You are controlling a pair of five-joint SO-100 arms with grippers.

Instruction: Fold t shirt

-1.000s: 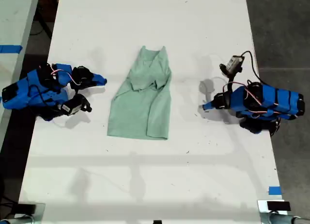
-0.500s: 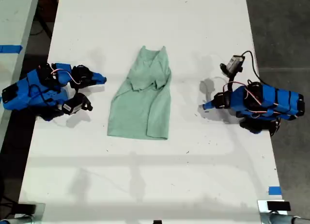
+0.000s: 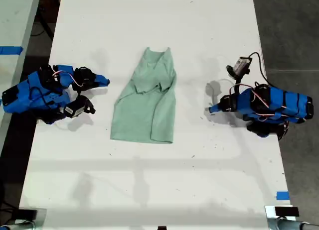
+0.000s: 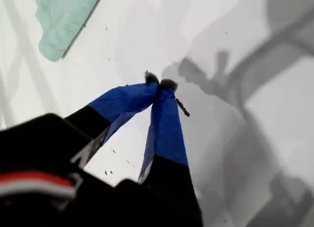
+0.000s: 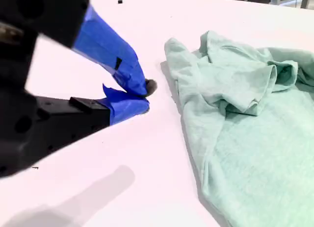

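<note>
The pale mint-green t shirt (image 3: 147, 103) lies flat and wrinkled in the middle of the white table (image 3: 149, 190), neck end far, hem near, with one sleeve folded in over the chest. My first gripper (image 3: 211, 109) rests on the table at the exterior view's right, shut and empty (image 4: 159, 82), a gap away from the shirt's hem corner (image 4: 64, 15). At the exterior view's left, my second gripper (image 3: 106, 82) is also shut on nothing (image 5: 147, 94), its tip close to the shirt's shoulder edge (image 5: 245, 114) without touching it.
The table's long edges run down both sides of the exterior view, with dark floor (image 3: 294, 31) beyond the right one. A second pale surface with blue tape (image 3: 10, 50) sits at the left. Another blue tape mark (image 3: 282, 195) is near the table's front right corner.
</note>
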